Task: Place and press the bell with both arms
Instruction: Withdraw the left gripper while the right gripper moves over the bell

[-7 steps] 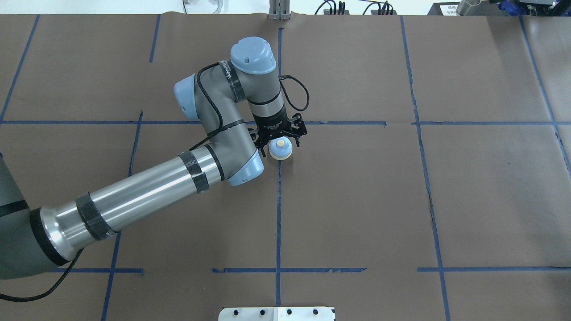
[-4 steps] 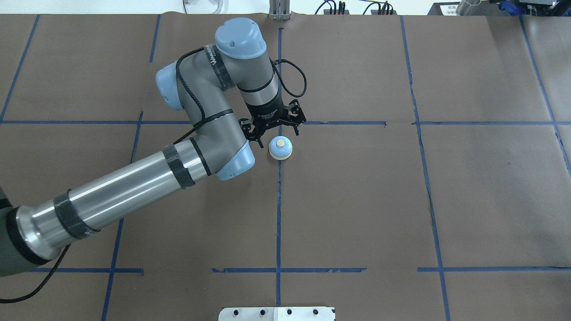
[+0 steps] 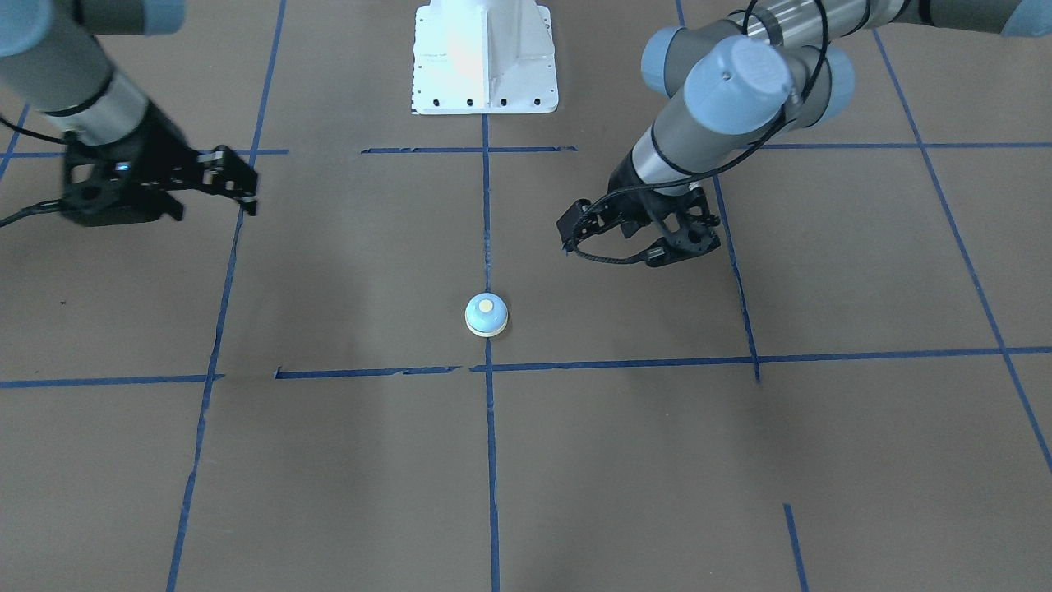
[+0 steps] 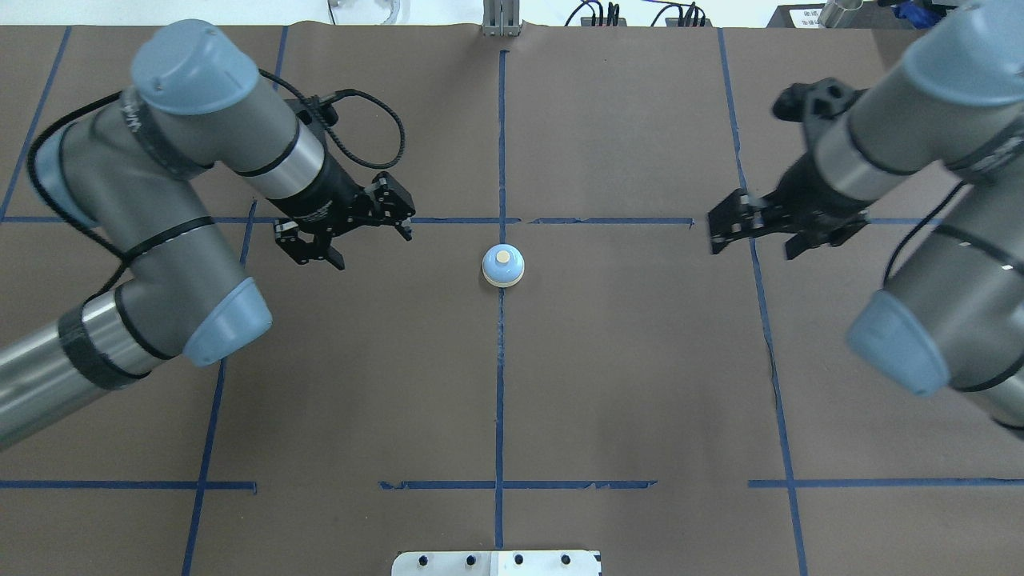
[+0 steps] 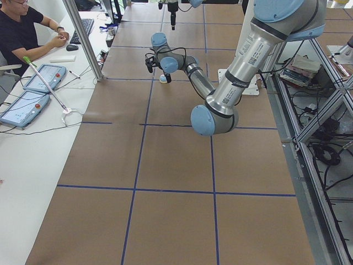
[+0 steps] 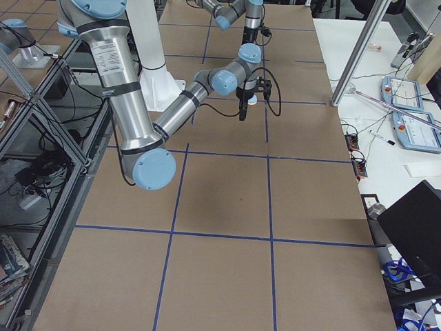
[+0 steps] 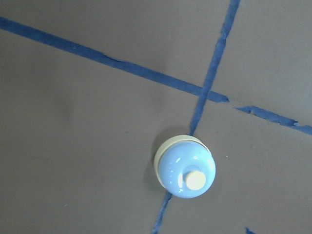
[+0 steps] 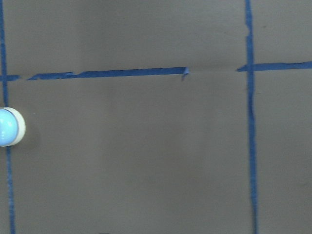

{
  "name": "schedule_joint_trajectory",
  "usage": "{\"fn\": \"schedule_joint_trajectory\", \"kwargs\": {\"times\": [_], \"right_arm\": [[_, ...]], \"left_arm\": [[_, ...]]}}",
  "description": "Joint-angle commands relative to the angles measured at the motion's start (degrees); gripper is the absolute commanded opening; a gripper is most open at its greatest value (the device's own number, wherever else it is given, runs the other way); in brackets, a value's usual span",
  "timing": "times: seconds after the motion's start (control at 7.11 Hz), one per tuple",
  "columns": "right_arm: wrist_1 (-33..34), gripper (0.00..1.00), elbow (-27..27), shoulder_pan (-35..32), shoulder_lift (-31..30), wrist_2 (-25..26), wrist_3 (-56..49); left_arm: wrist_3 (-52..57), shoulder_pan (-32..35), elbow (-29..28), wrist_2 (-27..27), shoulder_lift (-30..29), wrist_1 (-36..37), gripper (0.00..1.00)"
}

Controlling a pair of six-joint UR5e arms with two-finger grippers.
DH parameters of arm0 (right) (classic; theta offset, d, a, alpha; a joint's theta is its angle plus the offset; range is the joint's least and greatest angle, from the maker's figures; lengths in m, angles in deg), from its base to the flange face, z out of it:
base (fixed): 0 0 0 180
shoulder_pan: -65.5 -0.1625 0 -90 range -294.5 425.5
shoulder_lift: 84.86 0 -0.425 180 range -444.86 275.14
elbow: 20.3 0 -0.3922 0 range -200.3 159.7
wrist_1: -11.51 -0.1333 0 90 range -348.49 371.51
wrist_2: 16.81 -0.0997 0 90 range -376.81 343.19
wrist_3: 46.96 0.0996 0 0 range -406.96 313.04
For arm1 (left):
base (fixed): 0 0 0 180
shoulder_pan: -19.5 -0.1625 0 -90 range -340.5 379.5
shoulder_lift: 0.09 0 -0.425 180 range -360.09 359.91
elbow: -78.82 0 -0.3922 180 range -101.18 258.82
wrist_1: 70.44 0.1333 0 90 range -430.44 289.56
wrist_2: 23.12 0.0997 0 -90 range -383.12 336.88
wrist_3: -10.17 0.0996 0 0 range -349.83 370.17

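The light-blue bell (image 4: 503,266) with its cream button stands alone on the brown table, on the centre blue tape line. It also shows in the front view (image 3: 486,315), in the left wrist view (image 7: 185,166) and at the left edge of the right wrist view (image 8: 9,126). My left gripper (image 4: 374,250) is open and empty, above the table to the bell's left; it shows in the front view (image 3: 612,247) too. My right gripper (image 4: 752,250) is open and empty, well to the bell's right, and also shows in the front view (image 3: 215,191). Neither touches the bell.
The white bolted pedestal (image 3: 485,57) stands at the robot's side of the table, its edge also in the overhead view (image 4: 496,562). Blue tape lines (image 4: 608,221) grid the brown paper. An operator (image 5: 22,33) sits at a side bench with tablets.
My left gripper has drawn away from the bell to the left, still open. The bell stays where it was. My right arm has come into the overhead view from the right.
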Motion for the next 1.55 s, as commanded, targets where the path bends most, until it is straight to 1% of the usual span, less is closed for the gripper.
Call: {"fn": "schedule_joint_trajectory", "kwargs": {"times": [0.0, 0.14, 0.28, 0.42, 0.56, 0.7, 0.84, 1.12, 1.41], "right_arm": [[-0.1, 0.73, 7.8, 10.2, 13.5, 8.5, 12.6], [0.0, 0.39, 14.2, 10.9, 19.7, 8.6, 16.2], [0.0, 0.02, 21.2, 12.0, 25.3, 9.2, 16.9], [-0.1, 0.00, 27.3, 12.4, 29.5, 9.7, 16.8], [-3.7, 0.00, 32.4, 12.5, 31.4, 10.1, 16.9], [-9.5, 0.00, 36.8, 12.5, 31.4, 10.5, 17.1], [-12.0, 0.00, 39.2, 12.5, 31.6, 11.0, 17.2], [-12.3, 0.00, 41.0, 12.8, 31.8, 12.9, 17.0], [-13.0, 0.01, 46.9, 12.9, 35.8, 13.6, 17.0]], "left_arm": [[6.6, 1.1, 9.2, 0.1, 10.5, 0.1, 1.00], [8.4, 1.1, 12.3, 0.2, 14.8, 0.1, 1.00], [11.0, 1.1, 15.2, 0.4, 19.3, 0.0, 1.00], [11.3, 1.1, 18.2, 0.7, 22.7, 0.0, 1.00], [11.3, 0.9, 18.8, 1.8, 23.6, 0.1, 1.00], [11.3, 0.5, 18.8, 2.0, 23.6, 0.1, 1.00], [11.1, 0.0, 18.9, 2.0, 23.5, 0.1, 1.00], [11.0, 0.0, 19.0, 3.1, 23.5, 0.1, 1.00], [11.0, -0.1, 19.0, 3.2, 23.5, 0.1, 1.00]]}}
